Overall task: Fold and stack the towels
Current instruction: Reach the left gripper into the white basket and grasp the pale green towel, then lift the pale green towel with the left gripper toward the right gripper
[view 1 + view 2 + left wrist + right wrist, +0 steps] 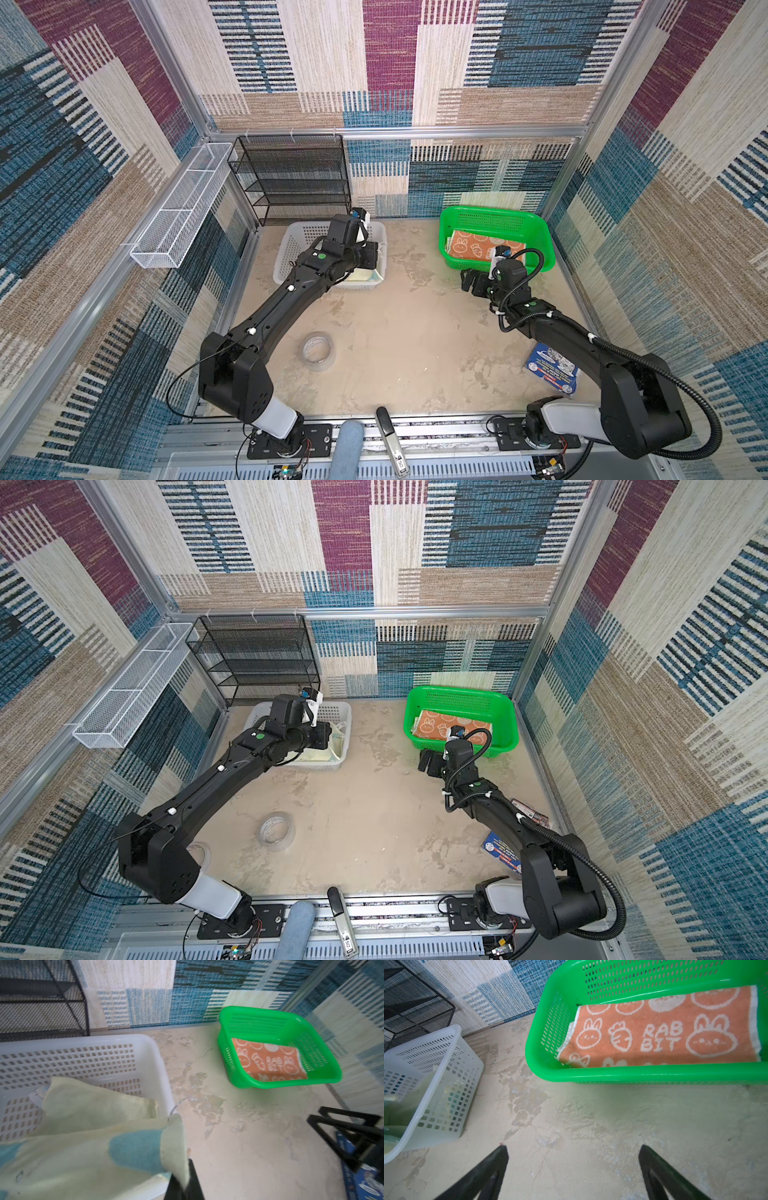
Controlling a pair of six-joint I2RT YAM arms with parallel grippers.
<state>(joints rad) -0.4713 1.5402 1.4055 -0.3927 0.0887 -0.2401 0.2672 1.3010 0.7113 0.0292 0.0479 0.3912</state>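
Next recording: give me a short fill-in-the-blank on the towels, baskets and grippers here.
The green basket holds the ____ RABBIT towel.
The left gripper is ____ on the pale yellow towel in the white basket.
The right gripper hangs ____ over the table.
Missing words: orange; shut; open.

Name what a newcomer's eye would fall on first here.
The green basket at the back right of the table, with the orange rabbit towel lying flat inside. Next, the left pincer shut on a pale yellow towel with teal patches at the white basket, back left. The right pincer hangs open over the table.
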